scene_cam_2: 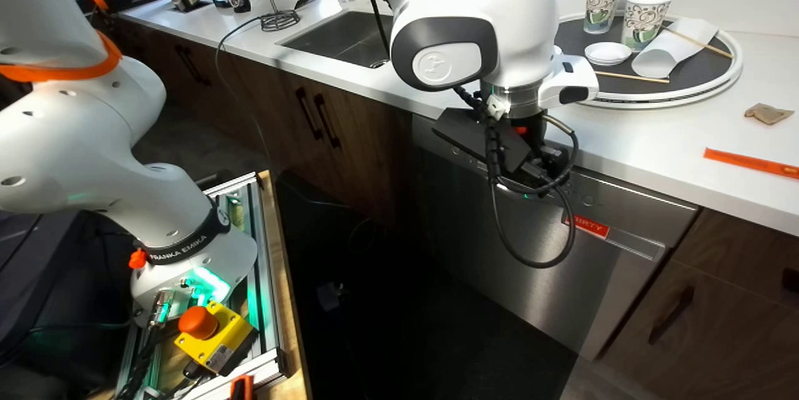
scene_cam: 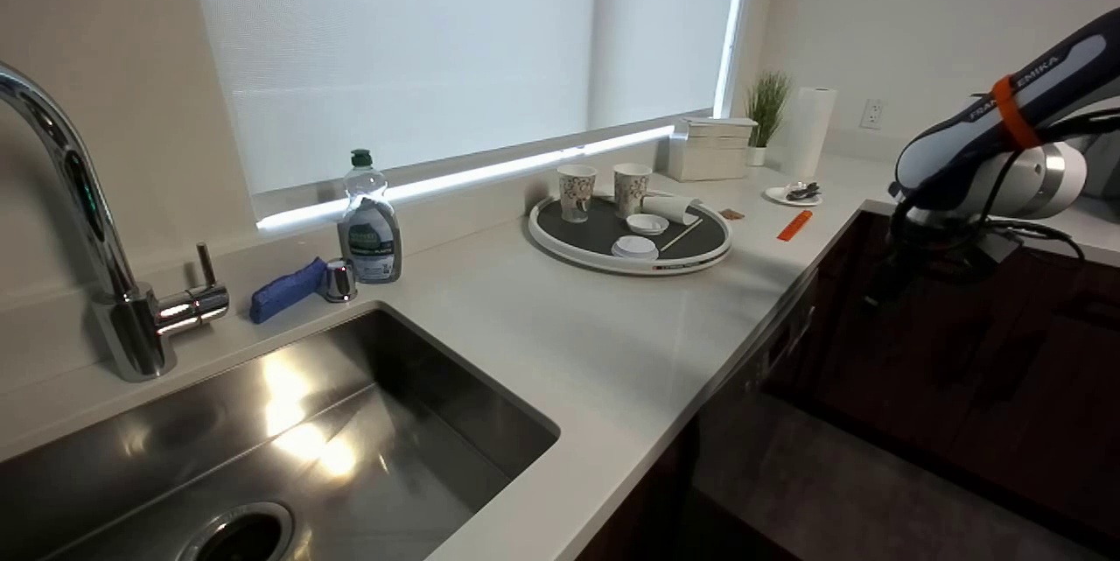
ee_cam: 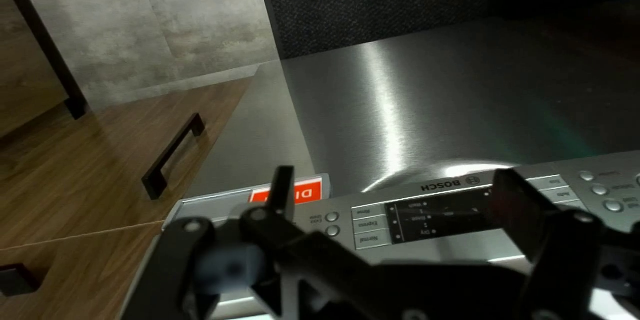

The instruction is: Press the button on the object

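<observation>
Left round buttons [ee_cam: 612,205]: I stand facing the dishwasher [scene_cam_2: 549,300], and these are on the left part of its button strip [scene_cam_2: 637,213], left of both fingers [ee_cam: 512,210]. The wrist view shows this upside down.
Black window [ee_cam: 435,215]: next to the right, partly hidden by a finger.
Gripper [ee_cam: 395,180]: its fingers are wide apart, and I see nothing held. It hangs by the edge of the counter [scene_cam_2: 661,144], with the strip on its far side. I can't tell if they touch.
Flat buttons [ee_cam: 371,225]: right of the black window, in the gap seen between the fingers.
Right round buttons [ee_cam: 332,230]: just beside the flat ones, in that same gap.
Red sign [scene_cam_2: 587,225]: more to the right, past the gripper.
Button strip: long from left to right. I can't tell which button is wanted. I think a finger must line up left or right first, then push away from me.
</observation>
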`<state>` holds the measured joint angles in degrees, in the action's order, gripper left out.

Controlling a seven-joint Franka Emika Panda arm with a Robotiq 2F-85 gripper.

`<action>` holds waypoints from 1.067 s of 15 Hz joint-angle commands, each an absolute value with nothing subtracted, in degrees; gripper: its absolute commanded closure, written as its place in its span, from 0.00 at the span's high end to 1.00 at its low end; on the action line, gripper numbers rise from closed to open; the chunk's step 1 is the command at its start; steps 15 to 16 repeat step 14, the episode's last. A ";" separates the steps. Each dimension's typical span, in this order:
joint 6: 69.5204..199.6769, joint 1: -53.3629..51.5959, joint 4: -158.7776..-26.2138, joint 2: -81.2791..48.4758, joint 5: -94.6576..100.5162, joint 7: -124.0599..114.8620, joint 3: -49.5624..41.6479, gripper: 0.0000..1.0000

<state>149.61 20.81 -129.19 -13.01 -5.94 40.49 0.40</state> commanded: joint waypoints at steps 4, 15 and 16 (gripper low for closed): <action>145.39 16.27 -133.68 -5.85 -4.55 37.18 -3.60 1.00; 146.44 14.52 -132.86 -6.03 -5.45 38.35 -5.30 1.00; 146.44 14.52 -132.86 -6.03 -5.45 38.35 -5.30 1.00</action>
